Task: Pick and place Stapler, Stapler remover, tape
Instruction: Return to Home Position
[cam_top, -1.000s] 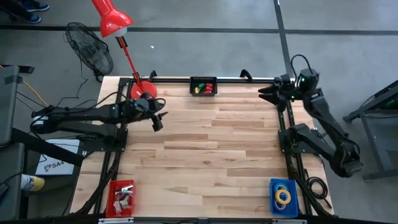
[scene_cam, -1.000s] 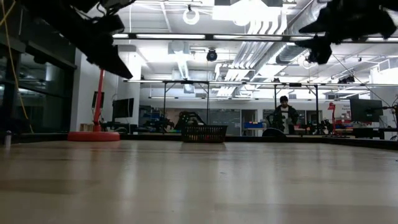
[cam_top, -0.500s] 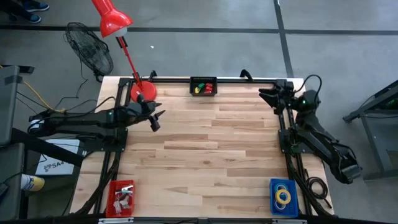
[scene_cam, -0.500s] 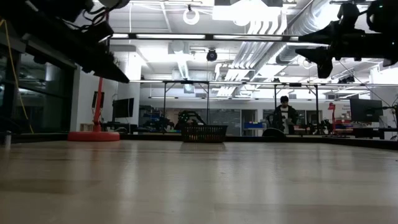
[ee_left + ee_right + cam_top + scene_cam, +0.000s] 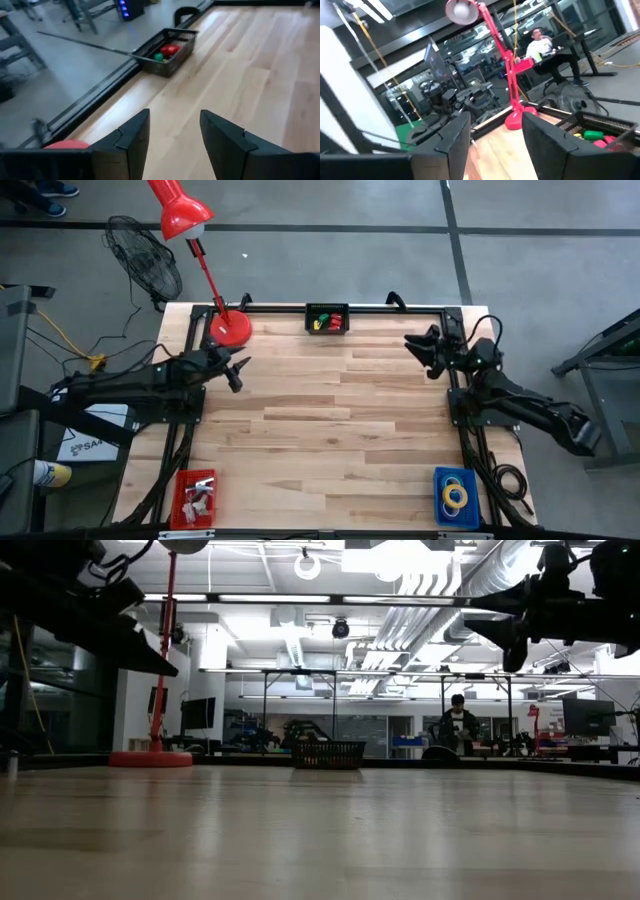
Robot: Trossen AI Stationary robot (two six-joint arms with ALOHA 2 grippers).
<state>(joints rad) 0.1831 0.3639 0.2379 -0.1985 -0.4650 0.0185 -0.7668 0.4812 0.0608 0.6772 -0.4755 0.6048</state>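
Observation:
The tape rolls (image 5: 456, 495), yellow and blue rings, lie in a blue bin (image 5: 441, 478) at the table's near right corner. A red bin (image 5: 181, 498) at the near left corner holds small pale pieces. A black basket (image 5: 327, 319) at the far edge holds green, yellow and red items (image 5: 165, 51). My left gripper (image 5: 237, 370) hovers open over the table's left side, above the wood (image 5: 172, 145). My right gripper (image 5: 422, 350) hovers open over the right side, well above the table (image 5: 505, 635). Both grippers are empty.
A red desk lamp stands with its base (image 5: 229, 327) on the far left corner and its head beyond the table. A black frame rail (image 5: 400, 307) runs along the far edge. Bare wood (image 5: 340, 420) fills the middle. A person (image 5: 459, 725) sits far behind the table.
My left gripper has drawn back toward the table's left edge, staying open. My right gripper has moved toward the near edge and slightly left as its arm folded lower. Nothing on the table has moved.

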